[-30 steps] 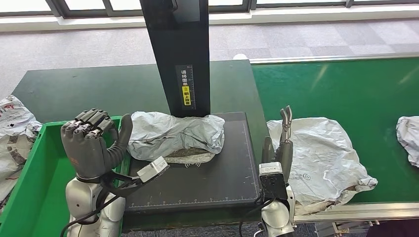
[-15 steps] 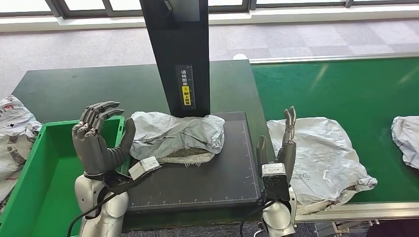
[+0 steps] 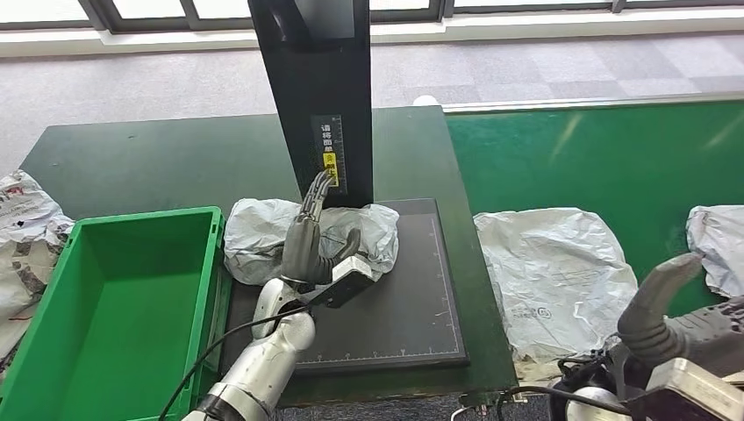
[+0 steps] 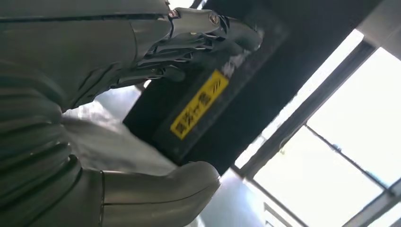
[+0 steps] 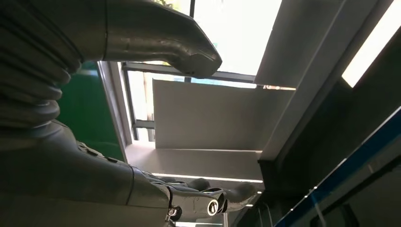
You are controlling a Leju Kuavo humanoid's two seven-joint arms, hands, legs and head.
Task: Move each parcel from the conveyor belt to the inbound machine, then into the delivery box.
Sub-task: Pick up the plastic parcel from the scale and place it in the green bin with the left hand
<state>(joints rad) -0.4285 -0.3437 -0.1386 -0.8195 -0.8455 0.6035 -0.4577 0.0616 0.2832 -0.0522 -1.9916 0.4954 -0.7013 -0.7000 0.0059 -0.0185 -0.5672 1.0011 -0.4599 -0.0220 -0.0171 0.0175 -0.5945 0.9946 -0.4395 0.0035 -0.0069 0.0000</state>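
A crumpled grey parcel (image 3: 263, 241) lies on the black platform (image 3: 412, 298) of the inbound machine, at the foot of its black column (image 3: 320, 96). My left hand (image 3: 309, 237) stands over the parcel's middle with fingers straight and pointing up, holding nothing; whether it touches the parcel is unclear. The left wrist view shows this hand (image 4: 94, 71) with thumb apart, the parcel (image 4: 118, 151) beyond it. A large flat grey parcel (image 3: 553, 272) lies on the green conveyor belt (image 3: 597, 167). My right hand (image 3: 671, 307) is raised at the front right, empty, its fingers (image 5: 198, 201) extended.
The green delivery box (image 3: 53, 289) stands left of the platform. More grey parcels (image 3: 22, 232) lie beyond it at the far left. Another parcel (image 3: 715, 246) sits at the belt's right edge. A dark green table (image 3: 175, 158) lies behind the machine.
My left hand has swung right from the green box's edge to the parcel on the platform. My right hand has risen from beside the platform to the front right. The far-right parcel drifted left.
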